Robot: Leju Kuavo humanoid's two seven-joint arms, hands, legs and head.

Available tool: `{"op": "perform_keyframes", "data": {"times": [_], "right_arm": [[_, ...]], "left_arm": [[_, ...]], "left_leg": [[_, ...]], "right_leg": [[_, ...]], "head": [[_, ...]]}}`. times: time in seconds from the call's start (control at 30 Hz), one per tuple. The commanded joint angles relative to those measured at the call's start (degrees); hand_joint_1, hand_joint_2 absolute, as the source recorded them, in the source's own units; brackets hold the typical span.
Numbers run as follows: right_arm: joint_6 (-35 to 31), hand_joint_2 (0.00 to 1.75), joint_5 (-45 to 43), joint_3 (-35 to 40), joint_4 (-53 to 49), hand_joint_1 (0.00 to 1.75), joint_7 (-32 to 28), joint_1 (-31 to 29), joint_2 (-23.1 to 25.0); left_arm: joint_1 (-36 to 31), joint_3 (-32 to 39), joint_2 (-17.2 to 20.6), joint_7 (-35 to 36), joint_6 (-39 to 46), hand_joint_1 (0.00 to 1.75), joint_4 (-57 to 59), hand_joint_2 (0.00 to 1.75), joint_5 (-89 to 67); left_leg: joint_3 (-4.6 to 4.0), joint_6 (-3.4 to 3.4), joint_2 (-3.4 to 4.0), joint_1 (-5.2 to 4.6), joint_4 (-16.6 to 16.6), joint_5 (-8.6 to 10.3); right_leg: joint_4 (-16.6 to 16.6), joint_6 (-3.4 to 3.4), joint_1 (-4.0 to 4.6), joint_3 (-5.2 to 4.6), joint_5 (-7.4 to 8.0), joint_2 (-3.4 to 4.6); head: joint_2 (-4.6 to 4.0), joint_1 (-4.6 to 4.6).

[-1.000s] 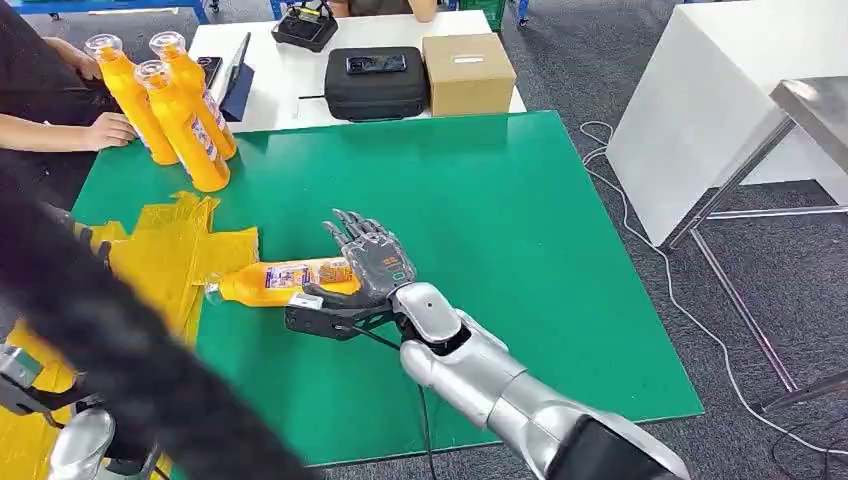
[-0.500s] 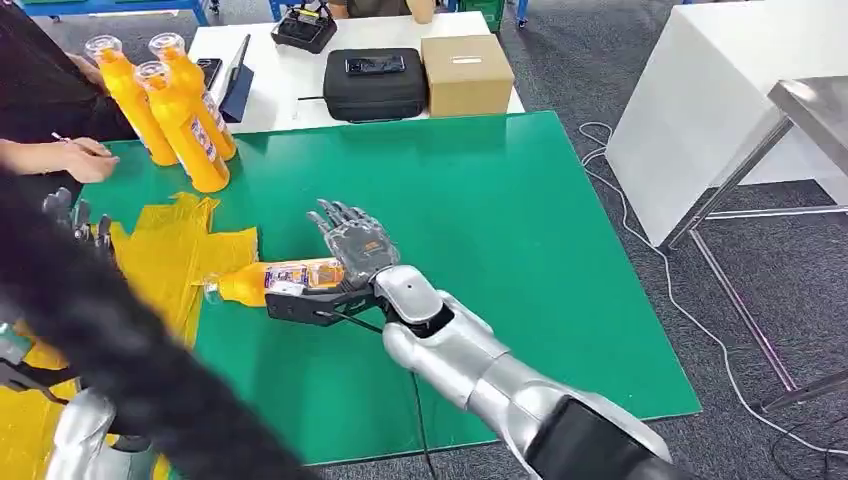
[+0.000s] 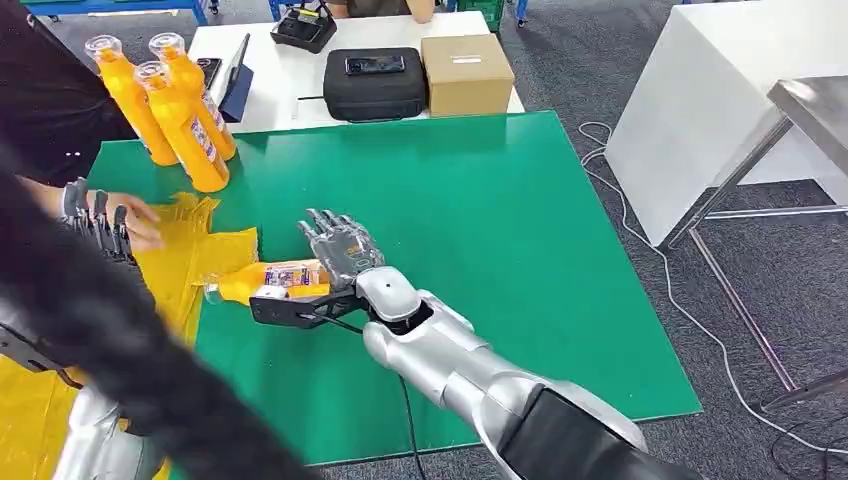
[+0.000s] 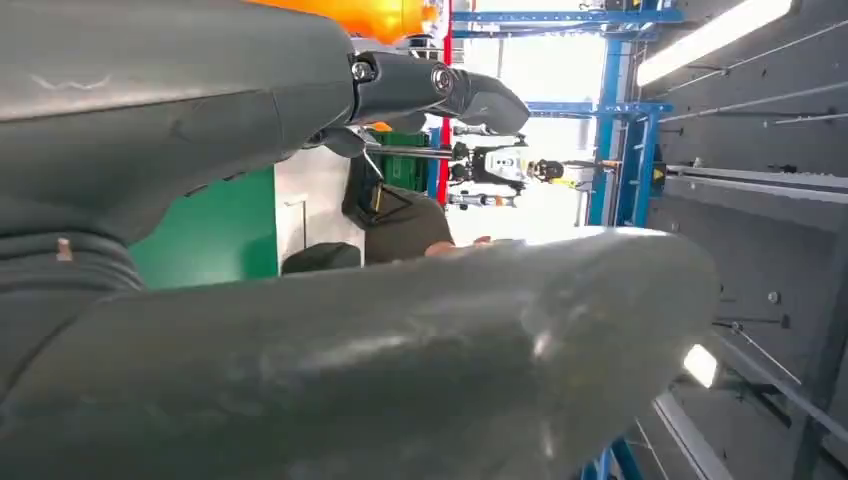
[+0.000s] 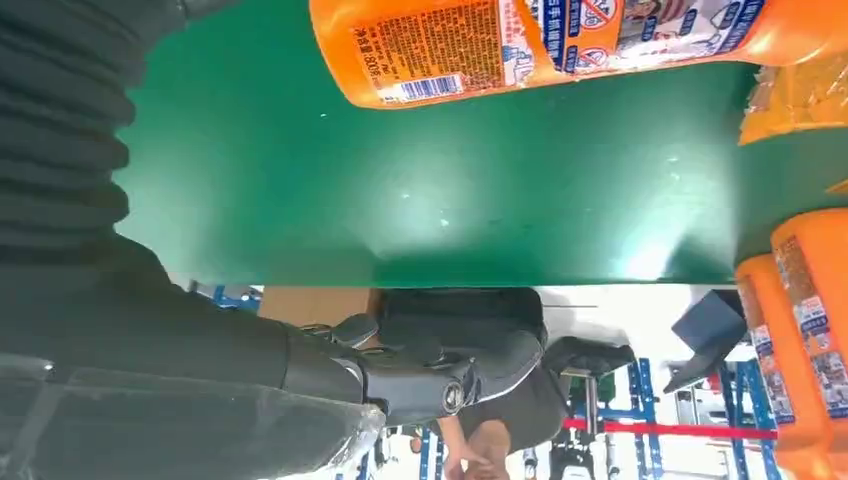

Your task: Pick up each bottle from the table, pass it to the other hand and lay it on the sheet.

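Right hand [image 3: 338, 250] over green mat [image 3: 520, 220], fingers spread and straight, palm beside lying orange bottle [image 3: 268, 280]; touching or just apart, can't tell. Nothing gripped. Bottle flat on mat, cap end at edge of yellow sheet [image 3: 185, 255], base end hidden behind hand and black wrist bracket. In right wrist view, label side of the bottle [image 5: 560, 40] cut off at frame edge.

Left hand [image 3: 95, 215] raised at left, dark fingers upright and apart, palm hidden; holding anything or not, can't tell. Big blurred dark shape across lower left covers much of left arm and sheet.

Person's hand [image 3: 140, 225] on sheet, partly behind left hand fingers. Three upright orange bottles [image 3: 175, 110] at far left mat corner. Black case [image 3: 375, 85] and cardboard box [image 3: 467, 75] on white table [image 3: 290, 75] behind.
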Motion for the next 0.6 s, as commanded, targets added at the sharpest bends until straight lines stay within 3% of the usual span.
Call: {"op": "perform_keyframes", "data": {"times": [0.03, 0.43, 0.47, 0.6], "right_arm": [[0.9, 1.75, -0.1, 1.4, 5.5, 0.0, 0.0, -3.5, 0.0], [3.6, 1.75, -1.4, 4.7, 8.3, 0.0, 3.5, -5.5, 0.3], [3.2, 0.0, -1.0, 4.9, 8.8, 0.0, 3.8, -5.3, 0.3], [2.4, 0.0, -0.3, 4.6, 8.7, 0.0, 3.6, -4.4, -0.7]], "left_arm": [[-2.5, -1.0, -0.3, 0.3, 0.0, 0.0, 3.8, 0.0, -0.1], [-5.8, -2.2, -1.3, 0.4, -0.3, 0.0, 6.5, 0.0, 0.0], [-5.8, -2.3, -1.4, 0.6, -0.3, 0.0, 6.4, 0.0, 0.2], [-5.8, -2.5, -1.8, 0.7, -0.4, 0.0, 6.7, 0.0, 0.2]], "left_leg": [[0.01, -0.04, -0.1, 0.0, 0.0, 0.01], [0.01, -0.05, -0.15, 0.02, 0.0, 0.03], [-0.02, -0.03, -0.12, 0.01, 0.0, 0.03], [0.06, -0.05, -0.16, 0.02, 0.0, 0.03]], "right_leg": [[0.0, 0.0, 0.0, 0.04, -0.03, -0.14], [0.0, 0.01, 0.03, 0.06, -0.03, -0.2], [0.0, 0.01, 0.01, 0.02, -0.01, -0.16], [0.0, 0.02, 0.02, 0.13, -0.03, -0.22]], "head": [[0.0, 0.0], [0.0, 0.0], [0.0, 0.0], [0.0, 0.0]]}}
